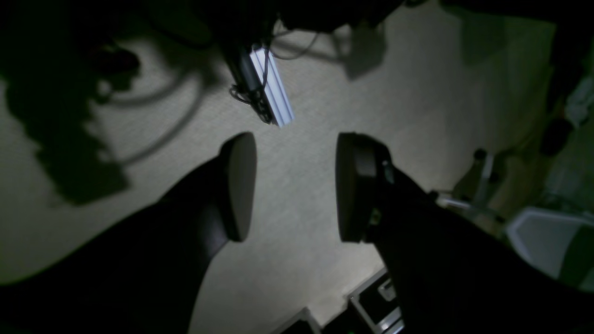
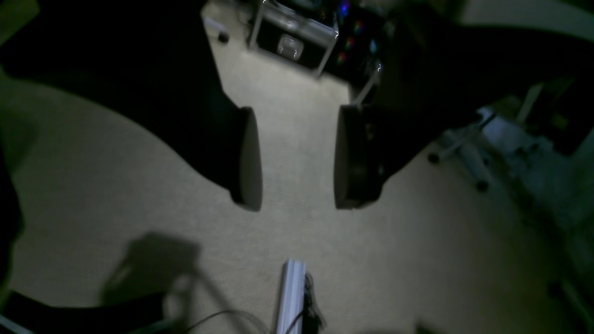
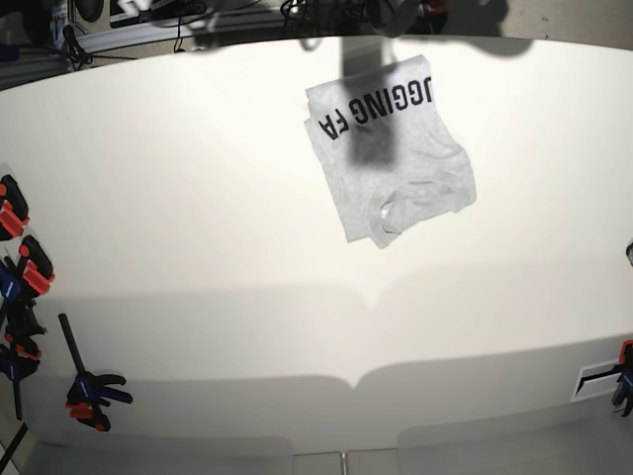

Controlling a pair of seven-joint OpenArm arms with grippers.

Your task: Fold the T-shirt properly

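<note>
The T-shirt (image 3: 396, 163) lies on the white table (image 3: 198, 198), at the far centre-right in the base view. It is a light grey, roughly rectangular bundle, with black block lettering along its far edge and the collar toward its near corner. Neither arm shows in the base view. In the left wrist view my left gripper (image 1: 295, 185) stands open over beige carpet, with nothing between its pads. My right gripper (image 2: 299, 157) is open too, also empty above carpet. The T-shirt is out of both wrist views.
Orange-and-black clamps (image 3: 20, 257) and a blue-handled clamp (image 3: 89, 391) sit along the table's left edge, another clamp (image 3: 623, 371) at the right edge. On the floor are an aluminium rail with cables (image 1: 274, 88), an equipment case (image 2: 292, 41) and a wheeled chair base (image 2: 464, 153).
</note>
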